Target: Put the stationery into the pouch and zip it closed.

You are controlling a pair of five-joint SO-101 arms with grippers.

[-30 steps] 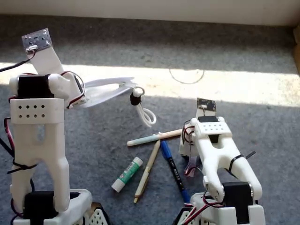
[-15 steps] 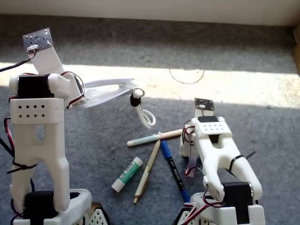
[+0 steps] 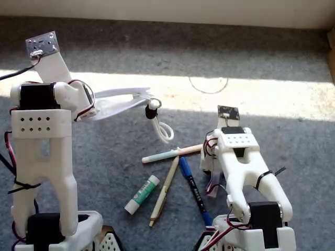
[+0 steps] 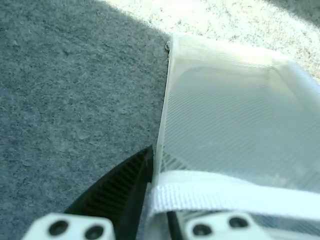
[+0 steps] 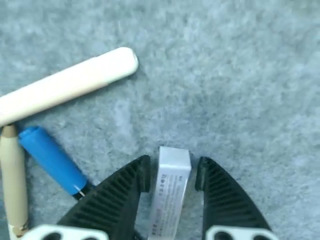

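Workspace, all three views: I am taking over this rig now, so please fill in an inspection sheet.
Surface: grey carpet with a sunlit band across it.
Job's things: pouch in the left gripper; glue stick, beige pen, blue pen and pale marker lying loose; eraser at the right gripper.
Clutter: thin thread loop on the sunlit band.
Grippers: left gripper shut on the pouch's edge; right gripper open, astride the eraser.
Cables: red and black wires on both arms.
Surroundings: pale wall base along the far edge.
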